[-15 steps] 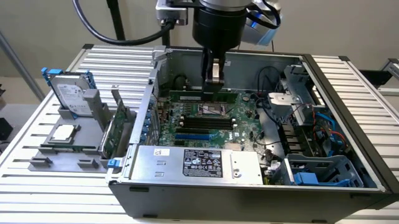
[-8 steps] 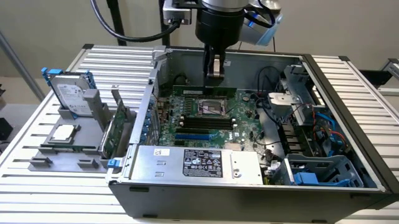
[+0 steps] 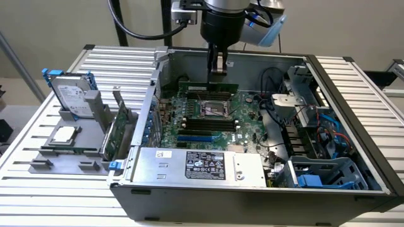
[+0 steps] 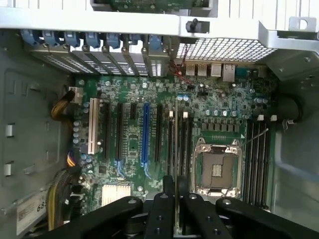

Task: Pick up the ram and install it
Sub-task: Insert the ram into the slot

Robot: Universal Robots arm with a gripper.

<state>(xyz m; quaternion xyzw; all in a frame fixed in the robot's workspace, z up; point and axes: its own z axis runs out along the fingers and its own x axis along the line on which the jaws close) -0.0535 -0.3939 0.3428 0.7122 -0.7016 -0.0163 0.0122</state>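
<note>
Broadly, a slatted aluminium table (image 3: 120,61) carries an open dark-grey metal computer case (image 3: 252,208), and on its floor lies the green motherboard (image 3: 189,135) with a square silver processor socket (image 3: 213,109). The ram (image 3: 202,88), a long, thin green circuit-board stick, stands on edge over the black memory slots just beside that socket; whether it touches a slot I cannot tell. It looks light and stiff but fragile, best pinched mid-length on its flat faces. The arm points straight down into the case, and the black gripper (image 3: 218,71) is clamped on the stick's upper edge.
</note>
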